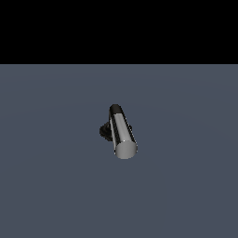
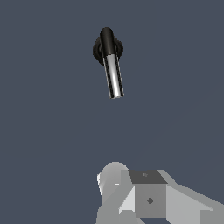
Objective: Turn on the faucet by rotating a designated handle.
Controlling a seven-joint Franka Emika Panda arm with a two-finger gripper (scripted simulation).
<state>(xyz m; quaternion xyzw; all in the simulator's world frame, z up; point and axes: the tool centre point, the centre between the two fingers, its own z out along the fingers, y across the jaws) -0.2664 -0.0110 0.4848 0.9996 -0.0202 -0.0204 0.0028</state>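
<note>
The faucet (image 1: 108, 130) stands on the grey floor in the middle of the exterior view, with only part of its black base showing behind the bar. Its handle (image 1: 122, 131) is a shiny chrome bar with a flat grey end, black at its far tip. In the wrist view the handle (image 2: 113, 74) juts out from the black round base (image 2: 97, 50). Grey blocky parts of my gripper (image 2: 131, 190) show at that picture's edge, well apart from the faucet, with nothing held. How the jaws stand cannot be made out. The exterior view does not show the gripper.
A flat blue-grey floor (image 1: 56, 186) surrounds the faucet on all sides. A black background (image 1: 119, 28) fills the upper part of the exterior view.
</note>
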